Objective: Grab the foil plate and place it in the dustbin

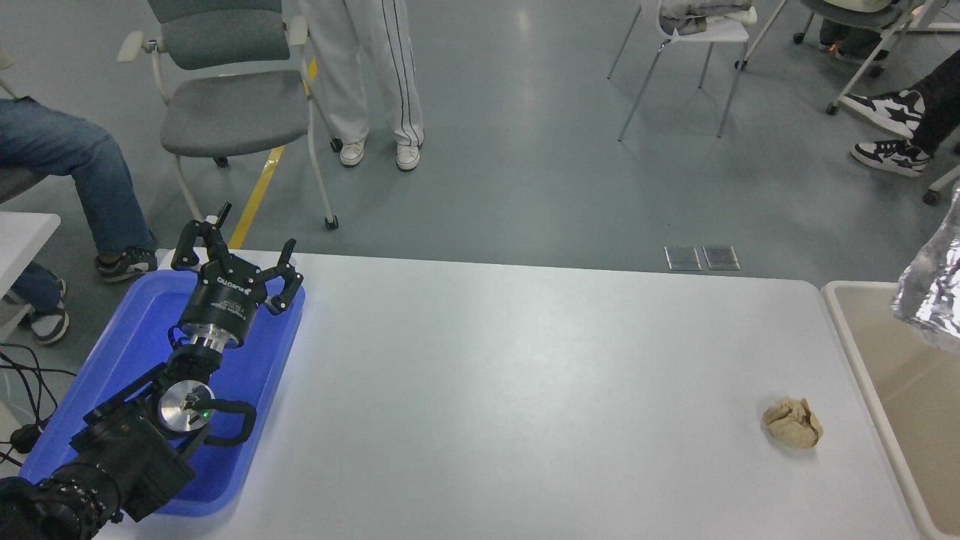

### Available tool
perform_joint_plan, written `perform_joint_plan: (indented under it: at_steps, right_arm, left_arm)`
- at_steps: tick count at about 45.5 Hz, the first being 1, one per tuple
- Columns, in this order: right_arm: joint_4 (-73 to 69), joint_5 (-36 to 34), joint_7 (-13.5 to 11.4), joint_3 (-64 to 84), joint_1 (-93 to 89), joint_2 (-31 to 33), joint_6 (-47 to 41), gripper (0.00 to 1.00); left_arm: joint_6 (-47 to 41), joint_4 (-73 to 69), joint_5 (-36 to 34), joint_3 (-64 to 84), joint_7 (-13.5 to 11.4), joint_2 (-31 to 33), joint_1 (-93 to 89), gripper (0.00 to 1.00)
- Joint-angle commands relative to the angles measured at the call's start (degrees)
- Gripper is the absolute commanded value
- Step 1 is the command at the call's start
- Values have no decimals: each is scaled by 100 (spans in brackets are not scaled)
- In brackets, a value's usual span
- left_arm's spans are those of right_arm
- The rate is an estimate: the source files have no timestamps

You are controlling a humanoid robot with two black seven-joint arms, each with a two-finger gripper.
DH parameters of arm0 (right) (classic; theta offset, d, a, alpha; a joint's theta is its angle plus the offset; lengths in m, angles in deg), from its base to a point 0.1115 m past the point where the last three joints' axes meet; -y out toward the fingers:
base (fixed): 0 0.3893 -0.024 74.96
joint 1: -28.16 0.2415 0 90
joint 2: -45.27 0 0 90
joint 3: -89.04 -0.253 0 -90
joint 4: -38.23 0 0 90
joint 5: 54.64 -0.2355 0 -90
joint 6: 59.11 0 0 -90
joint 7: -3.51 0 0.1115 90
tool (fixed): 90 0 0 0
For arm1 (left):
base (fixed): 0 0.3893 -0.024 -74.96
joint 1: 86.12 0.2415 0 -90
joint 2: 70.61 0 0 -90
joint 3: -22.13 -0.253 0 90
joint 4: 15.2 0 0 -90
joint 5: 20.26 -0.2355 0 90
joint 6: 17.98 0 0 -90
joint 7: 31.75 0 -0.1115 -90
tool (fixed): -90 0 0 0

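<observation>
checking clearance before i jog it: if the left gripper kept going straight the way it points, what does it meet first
Probably nothing on the table: the left gripper, open above the blue tray, aims past the tray's far rim toward the grey chair on the floor; depth is unclear.

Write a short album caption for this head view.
Foil plate hangs over the dustbin at the right edge; left hand rests over the blue tray.

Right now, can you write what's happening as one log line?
foil plate: partly visible at right edge, above dustbin | right pincer: out of view | left pincer: open, over blue tray | paper ball: on table
</observation>
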Motion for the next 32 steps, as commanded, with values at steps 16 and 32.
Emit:
perform_joint_plan:
  at_steps: [16, 32]
  right_arm:
    - [814, 623, -2, -251, -820, 1106, 0, 0]
    - [1912, 562, 7, -2272, -3051, 1088, 0, 0]
  left_arm:
    - [3, 0, 1, 0, 0, 0, 0, 100]
    - [3, 0, 1, 0, 0, 0, 0, 100]
